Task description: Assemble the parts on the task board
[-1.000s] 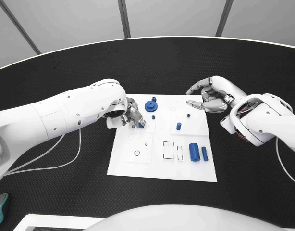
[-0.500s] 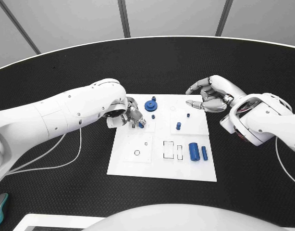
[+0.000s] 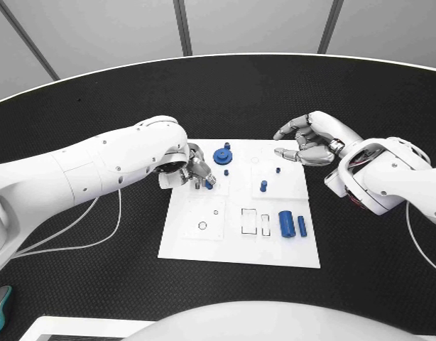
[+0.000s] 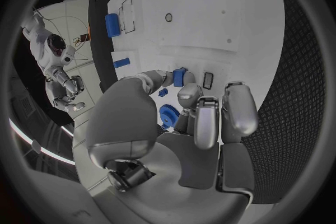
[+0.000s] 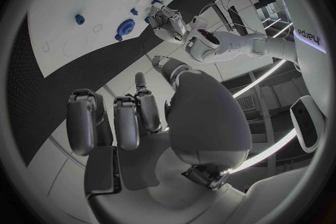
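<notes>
The white rectangular task board (image 3: pixel 241 245) lies flat in the middle of the black table (image 3: pixel 95 291), and both hands are at its far end. The left silver hand (image 3: pixel 192 172) is at the far left part of the board, its fingers (image 4: pixel 208 117) curled downward, and it pinches a small blue rectangular part (image 4: pixel 180 77) between the thumb and a fingertip, close to the board surface. Just beside this hand, toward the board's middle, stands a round blue gear-like part (image 3: pixel 223 156) with a small peg on top. A little further from the left hand are a tiny blue peg (image 3: pixel 227 172) and a short upright blue peg (image 3: pixel 263 186). Nearer to the robot, well apart from both hands, a thick blue cylinder (image 3: pixel 287 224) and a thinner blue cylinder (image 3: pixel 302 226) lie side by side, next to some rectangular outlines. The right silver hand (image 3: pixel 311 141) hovers over the far right corner of the board; its fingers are curled inward with nothing between them. On the near side of the left arm a white cable (image 3: pixel 85 234) lies on the table.
</notes>
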{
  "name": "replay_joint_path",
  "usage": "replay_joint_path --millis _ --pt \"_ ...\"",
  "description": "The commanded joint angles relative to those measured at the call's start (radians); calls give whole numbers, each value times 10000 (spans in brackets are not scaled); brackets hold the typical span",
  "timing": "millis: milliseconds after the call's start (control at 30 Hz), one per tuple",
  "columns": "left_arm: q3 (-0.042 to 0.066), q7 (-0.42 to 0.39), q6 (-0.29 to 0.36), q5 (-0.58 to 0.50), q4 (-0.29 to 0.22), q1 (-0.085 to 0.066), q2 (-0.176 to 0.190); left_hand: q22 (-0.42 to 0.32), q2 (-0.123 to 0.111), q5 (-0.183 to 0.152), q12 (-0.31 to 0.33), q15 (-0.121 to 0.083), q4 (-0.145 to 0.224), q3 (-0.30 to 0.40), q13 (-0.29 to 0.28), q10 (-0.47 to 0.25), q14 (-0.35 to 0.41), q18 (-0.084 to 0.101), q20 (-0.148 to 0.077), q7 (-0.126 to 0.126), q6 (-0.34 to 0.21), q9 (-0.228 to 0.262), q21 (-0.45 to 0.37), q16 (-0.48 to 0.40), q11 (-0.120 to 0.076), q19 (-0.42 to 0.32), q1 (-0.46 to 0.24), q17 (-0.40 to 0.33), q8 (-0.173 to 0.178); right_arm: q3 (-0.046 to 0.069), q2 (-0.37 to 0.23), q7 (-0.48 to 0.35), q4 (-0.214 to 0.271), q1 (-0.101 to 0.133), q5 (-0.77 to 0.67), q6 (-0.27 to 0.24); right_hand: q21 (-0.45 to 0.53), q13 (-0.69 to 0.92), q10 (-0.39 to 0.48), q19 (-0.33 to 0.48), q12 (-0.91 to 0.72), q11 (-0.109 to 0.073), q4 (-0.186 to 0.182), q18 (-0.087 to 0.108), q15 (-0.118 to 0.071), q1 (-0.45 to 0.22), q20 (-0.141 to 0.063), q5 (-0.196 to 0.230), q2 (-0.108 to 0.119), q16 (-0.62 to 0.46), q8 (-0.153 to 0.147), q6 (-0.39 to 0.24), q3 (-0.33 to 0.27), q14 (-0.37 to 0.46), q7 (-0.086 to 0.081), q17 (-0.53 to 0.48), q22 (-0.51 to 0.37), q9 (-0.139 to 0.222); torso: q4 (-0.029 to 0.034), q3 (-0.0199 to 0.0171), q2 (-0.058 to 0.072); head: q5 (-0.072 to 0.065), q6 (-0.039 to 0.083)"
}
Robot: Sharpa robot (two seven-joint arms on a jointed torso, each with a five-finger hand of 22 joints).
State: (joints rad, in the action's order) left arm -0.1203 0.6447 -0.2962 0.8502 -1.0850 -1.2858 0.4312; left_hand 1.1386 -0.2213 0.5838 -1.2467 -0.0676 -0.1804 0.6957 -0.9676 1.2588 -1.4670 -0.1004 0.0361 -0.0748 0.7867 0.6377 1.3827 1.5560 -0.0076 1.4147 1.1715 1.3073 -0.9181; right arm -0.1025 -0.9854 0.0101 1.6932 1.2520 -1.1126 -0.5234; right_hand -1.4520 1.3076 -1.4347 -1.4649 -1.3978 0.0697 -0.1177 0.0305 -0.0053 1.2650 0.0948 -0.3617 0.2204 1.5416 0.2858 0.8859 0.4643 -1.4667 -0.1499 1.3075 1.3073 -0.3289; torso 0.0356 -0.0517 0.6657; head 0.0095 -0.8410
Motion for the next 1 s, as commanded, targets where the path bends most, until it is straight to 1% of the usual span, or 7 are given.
replay_joint_path --millis 33,333,600,633,733,767,1000 --pt "0 12 -33 -2 20 1 -12 4 90 22 -10 -75 1687 1626 9 -48 -922 150 -56 65 -20 -6 28 -21 -35 13 -11 2169 57 0 0 3 0 0 0 10 51 1018 19 -482 -22 -62 -7 50 -72 68 -63 -51 13 -67 34 48 50 -851 -11 1813 1443 11 11 8 2 -4 -10" --pt "-1 29 -121 -18 25 2 -46 7 104 5 7 -72 1679 1620 30 -62 -924 150 -57 61 -30 -8 29 -19 -33 14 -19 2174 66 0 -1 11 9 0 0 30 51 1017 20 -482 -21 -63 -6 50 -72 70 -63 -76 14 -67 35 48 57 -851 -11 1814 1443 13 9 14 0 -6 -30" --pt "-2 52 -29 -74 68 12 -90 24 158 -83 -3 -64 1561 1328 -7 1 -926 156 -49 73 -65 16 27 -13 -32 18 -170 2187 70 0 -13 15 30 0 0 30 49 1002 33 -484 -5 -62 -4 50 -72 71 -64 -102 19 -74 35 47 63 -848 -12 1800 1446 16 3 12 8 -22 -42" --pt "-2 60 -26 -81 77 14 -95 10 195 -110 53 -70 1493 1184 77 -25 -926 154 -51 92 -89 35 16 -12 -43 13 -231 2187 64 0 -16 17 33 0 0 30 49 1002 33 -484 -5 -62 -4 50 -72 71 -64 -102 19 -74 35 47 63 -848 -12 1800 1446 16 4 12 6 -29 -50" --pt "-3 82 -26 -94 97 22 -110 14 250 -128 64 -81 1401 1029 81 -2 -925 154 -58 118 -112 55 12 -13 -60 16 -299 2183 58 0 -22 20 40 0 0 30 49 1002 33 -484 -5 -62 -4 50 -72 71 -64 -102 19 -74 35 47 63 -848 -12 1800 1446 16 9 11 11 -40 -54" --pt "-3 94 -28 -99 105 28 -117 11 273 -159 60 -100 1297 800 65 37 -922 154 -72 161 -137 74 5 -16 -91 18 -383 2172 55 0 -25 21 44 0 0 30 49 1002 33 -484 -5 -62 -4 50 -72 71 -64 -102 19 -74 35 47 63 -848 -12 1800 1446 16 10 12 12 -43 -56" --pt "-3 161 -30 -181 144 48 -140 -9 304 -170 51 -143 1089 414 35 75 -919 151 -110 231 -131 79 -16 -20 -138 18 -518 2158 74 0 -35 25 58 0 0 29 49 1002 33 -484 -5 -62 -4 50 -72 71 -64 -102 19 -74 35 47 63 -848 -12 1800 1446 16 10 13 2 -60 -82"
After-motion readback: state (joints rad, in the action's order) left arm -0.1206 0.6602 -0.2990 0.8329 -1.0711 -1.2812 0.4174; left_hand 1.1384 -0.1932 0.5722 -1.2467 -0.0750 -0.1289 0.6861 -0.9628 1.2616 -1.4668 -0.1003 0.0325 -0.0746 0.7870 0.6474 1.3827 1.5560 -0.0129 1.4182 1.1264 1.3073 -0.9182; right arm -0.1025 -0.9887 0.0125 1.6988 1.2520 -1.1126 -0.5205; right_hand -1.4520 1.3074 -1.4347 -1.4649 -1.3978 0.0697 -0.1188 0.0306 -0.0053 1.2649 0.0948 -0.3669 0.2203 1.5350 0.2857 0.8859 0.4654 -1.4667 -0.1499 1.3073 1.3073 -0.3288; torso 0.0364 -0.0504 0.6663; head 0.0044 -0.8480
